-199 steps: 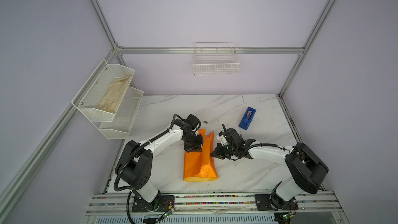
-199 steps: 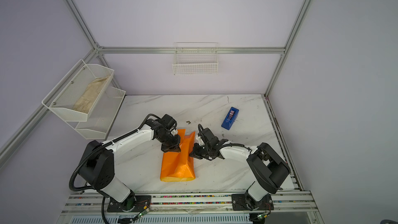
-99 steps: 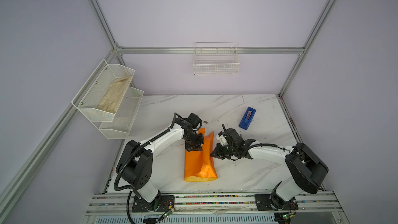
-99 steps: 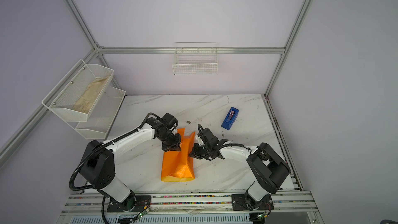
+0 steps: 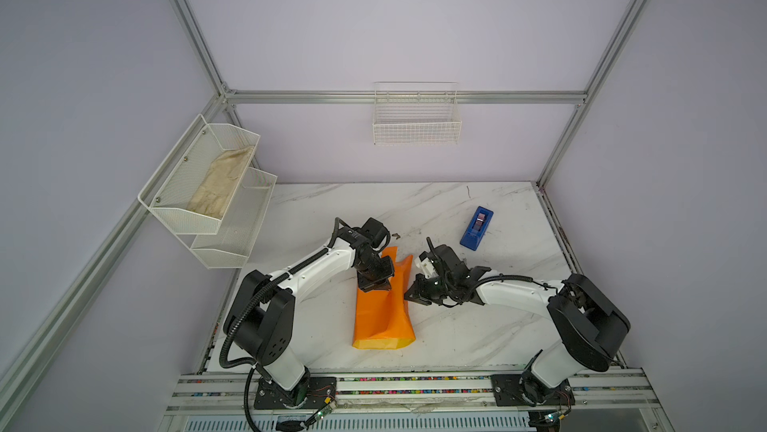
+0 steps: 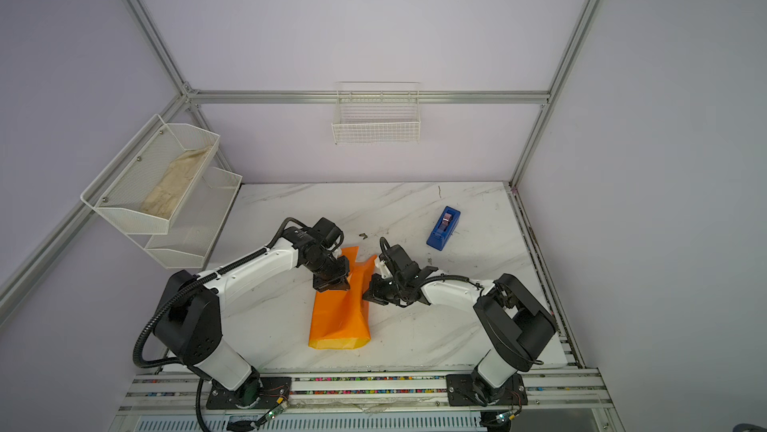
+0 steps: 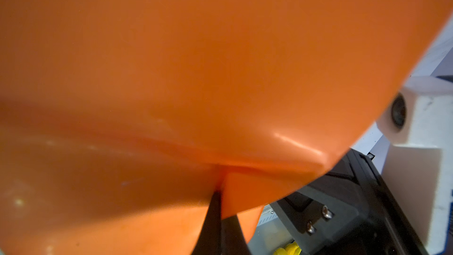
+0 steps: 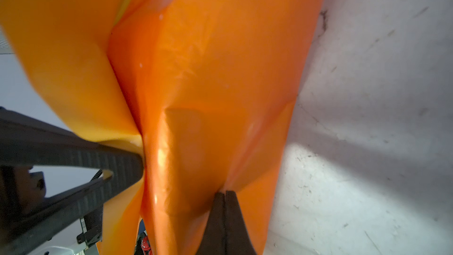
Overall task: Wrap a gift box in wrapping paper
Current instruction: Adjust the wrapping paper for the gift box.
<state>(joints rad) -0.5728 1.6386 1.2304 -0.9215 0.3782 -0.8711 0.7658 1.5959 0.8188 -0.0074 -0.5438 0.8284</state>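
Wrapping paper (image 5: 384, 318): unchanged from a second ago, tented.
Left gripper (image 5: 375, 284): pinching one edge.
Right gripper (image 5: 409, 293): pinching the other.
Fold: seems paused, not yet secured.

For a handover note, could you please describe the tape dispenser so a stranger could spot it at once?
On the white marble table, look toward the far right corner. The tape dispenser lies there alone, a small wedge-shaped block, the only blue thing, apart from the orange wrapping paper.
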